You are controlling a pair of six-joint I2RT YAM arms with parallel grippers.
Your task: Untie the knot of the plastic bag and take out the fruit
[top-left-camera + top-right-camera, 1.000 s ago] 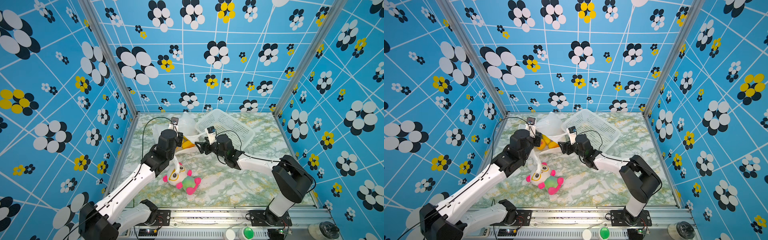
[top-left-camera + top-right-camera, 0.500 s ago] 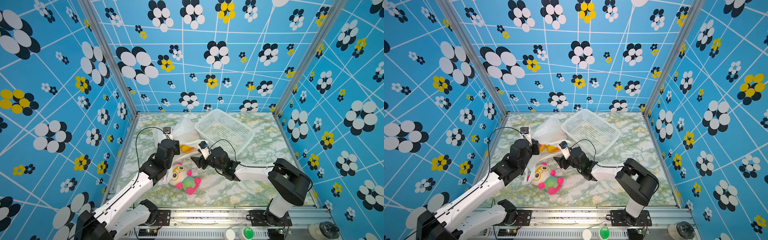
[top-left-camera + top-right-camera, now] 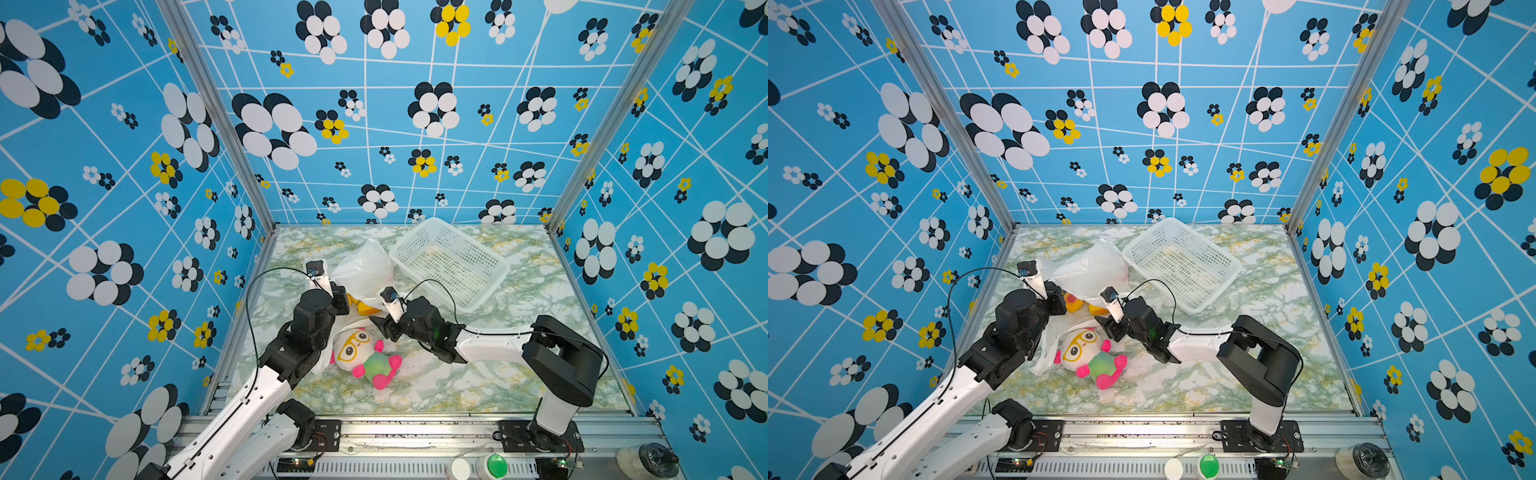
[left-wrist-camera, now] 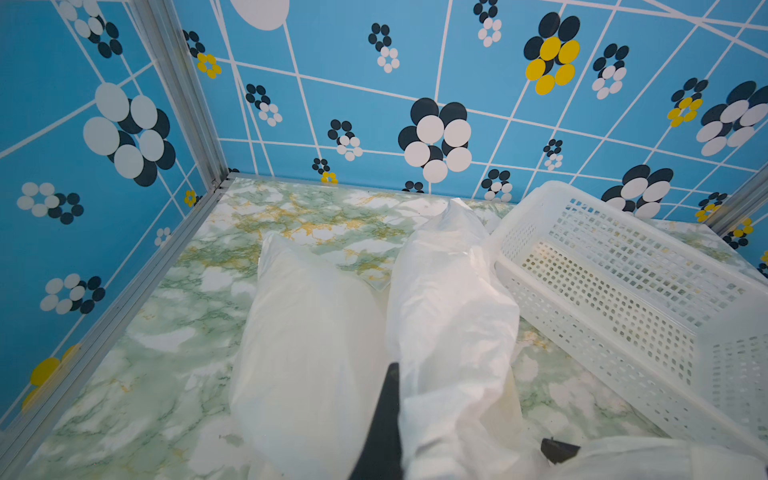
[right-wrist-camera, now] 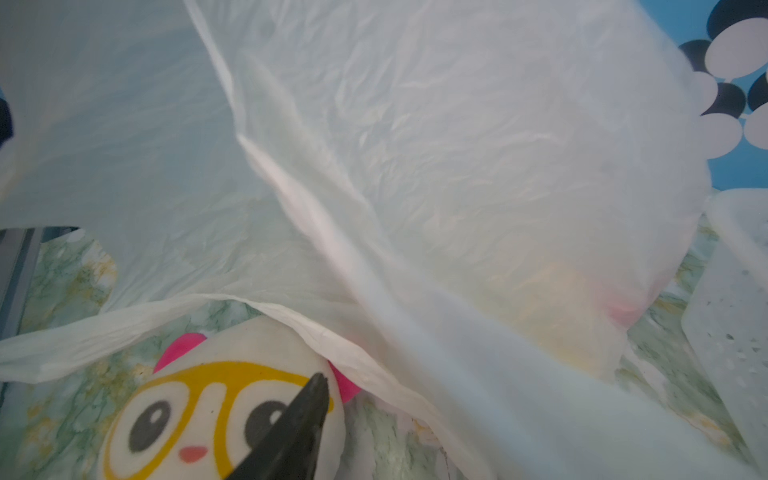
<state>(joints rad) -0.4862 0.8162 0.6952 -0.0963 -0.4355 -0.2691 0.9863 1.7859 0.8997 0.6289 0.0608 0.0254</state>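
- Pinching shut on thin film of the plastic bag (image 3: pixel 365 268), the left gripper (image 3: pixel 344 300) holds one side of the mouth up.
- The right gripper (image 3: pixel 381 327) sits at the other side; film hides one finger, so I cannot tell whether it has hold.
- Yellow and orange fruit (image 3: pixel 365 306) lies between them, towards the worktop's (image 3: pixel 478 374) left edge. No knot shows.
- It's probably best to catch film only, not the doll (image 3: pixel 357 351) below.
- Then spread the mouth gently towards the basket (image 3: pixel 413 235).

Drew left gripper (image 3: pixel 341 300) and right gripper (image 3: pixel 382 328) back toward their bases. Dragged plastic bag (image 3: pixel 365 268) along with left gripper. Brought right gripper just beside doll (image 3: pixel 357 349), formerly apart from it.
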